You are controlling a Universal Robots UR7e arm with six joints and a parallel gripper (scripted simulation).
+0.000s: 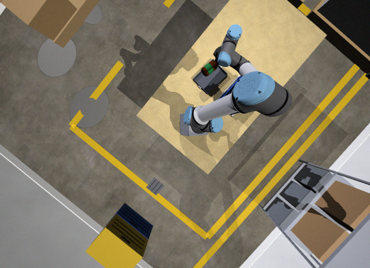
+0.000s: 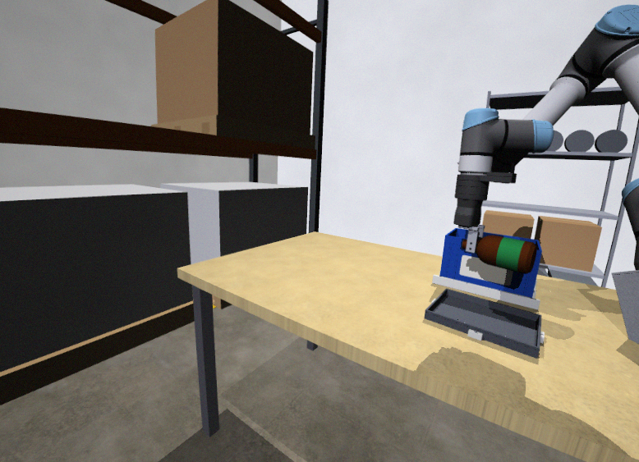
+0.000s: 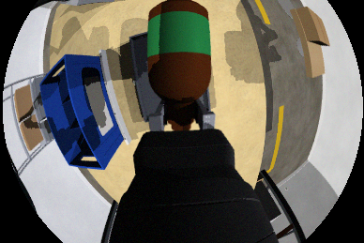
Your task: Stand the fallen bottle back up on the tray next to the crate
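The brown bottle with a green band (image 1: 209, 67) (image 2: 511, 253) (image 3: 179, 35) hangs in the air above the tray, lying almost level, its base slightly lower than its neck in the exterior view. My gripper (image 2: 471, 244) (image 3: 180, 106) points down and is shut on the bottle's neck, one finger on each side. The shallow dark grey tray (image 1: 210, 81) (image 2: 495, 320) (image 3: 139, 63) lies flat on the table below, with nothing in it. In the top view the arm hides the fingers.
The blue crate (image 2: 451, 258) (image 3: 77, 60) stands upright beside the tray, behind the bottle in the exterior view. A pale strip (image 2: 464, 286) runs along its foot on the tray side. The wooden table's edge (image 2: 360, 351) lies on the tray's other side.
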